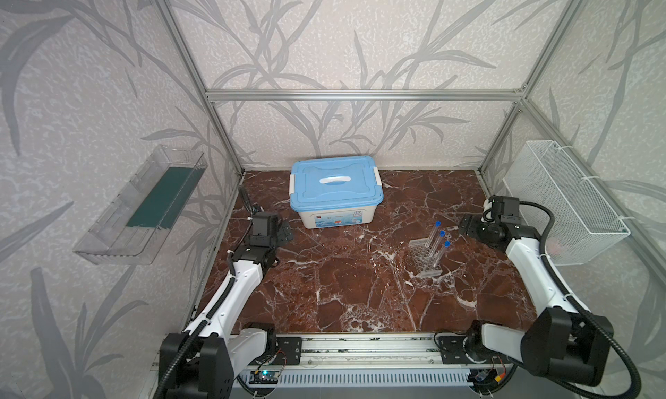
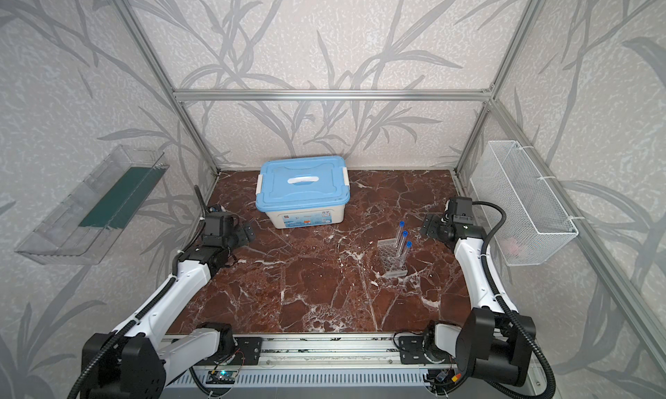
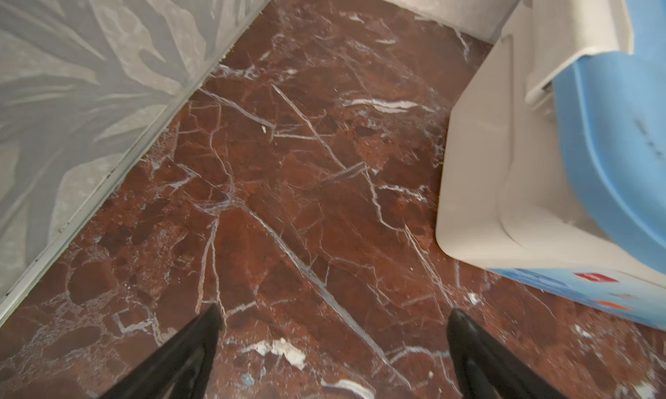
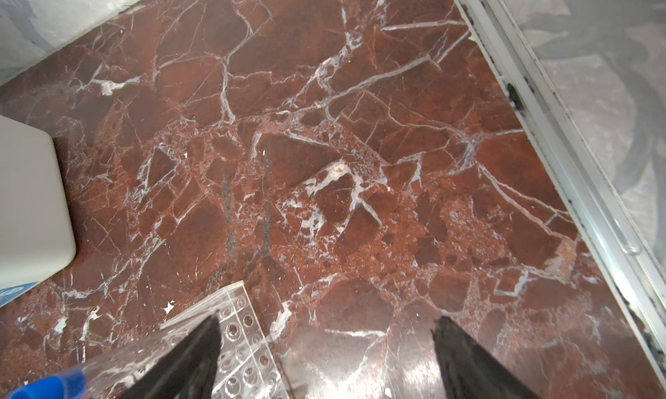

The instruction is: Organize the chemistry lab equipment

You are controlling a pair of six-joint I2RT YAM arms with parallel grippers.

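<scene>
Marble worktop (image 1: 342, 292), with the lidded bin (image 1: 335, 219) at the back. Left pincer (image 3: 333, 314) hangs beside the bin, right pincer (image 4: 326, 325) just past the rack (image 1: 420, 260), both spread wide and holding nothing. Rack stands right of centre, three blue-capped tubes (image 1: 442, 255) standing in it.

**Both arms out, jaws wide and empty**

Reaching forward with the left arm (image 1: 234, 289) and the right arm (image 1: 529, 264), elbows low, wrists angled inward and downward. At the left gripper (image 3: 333, 314), black fingers (image 3: 187, 354) far apart, gripping nothing. Same at the right gripper (image 4: 326, 321): spread wide, nothing between the tips.
</scene>
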